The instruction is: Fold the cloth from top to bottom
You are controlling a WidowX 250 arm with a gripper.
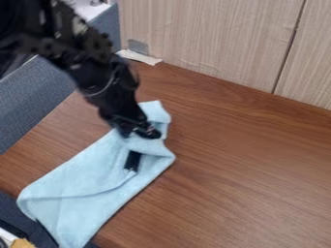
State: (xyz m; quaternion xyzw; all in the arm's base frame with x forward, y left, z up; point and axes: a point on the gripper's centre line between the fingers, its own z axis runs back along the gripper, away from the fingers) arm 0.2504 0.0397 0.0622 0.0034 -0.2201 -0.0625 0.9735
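1. The light blue cloth (97,186) lies on the brown table (252,169), from near the middle of the view down to 7 o'clock.
2. Its lower left end is at the table's near edge, just beside a dark blue item (22,220).
3. The table surface spreads widely from 2 to 5 o'clock, giving room on the cloth's right side; the wood panel (213,43) stands behind, from 12 to 3 o'clock.
4. The cloth points along a slant, its long axis running from 1 to 7 o'clock; the wider end is toward 7, the narrower, creased end toward 1.
5. The arm enters from 11 o'clock, and the gripper (144,131) is at the cloth's upper part. I cannot tell whether it is wide, narrow or holding the cloth.
6. A small black piece (132,161) shows between the folds.
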